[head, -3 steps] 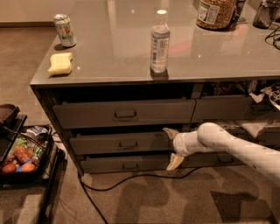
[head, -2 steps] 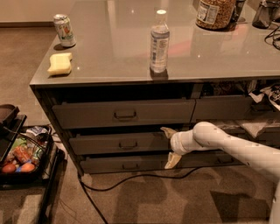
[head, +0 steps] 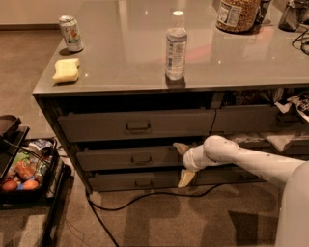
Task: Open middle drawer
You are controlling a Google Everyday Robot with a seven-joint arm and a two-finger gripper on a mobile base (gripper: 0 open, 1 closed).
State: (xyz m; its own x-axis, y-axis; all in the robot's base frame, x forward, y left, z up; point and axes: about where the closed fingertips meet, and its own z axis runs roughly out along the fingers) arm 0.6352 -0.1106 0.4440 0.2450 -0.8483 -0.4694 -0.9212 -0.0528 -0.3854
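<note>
Two risks: my end effector, spread apart, sits at the right end of the middle drawer, right of its handle; pulling there could slip off, or skew and jam it.

I record a grey countertop carrying a soda can at the far left, a yellow sponge near the left front corner, a water bottle upright at centre, and a large jar back right. The gripper sits below, fingers spread, at the right end of the middle drawer.
</note>
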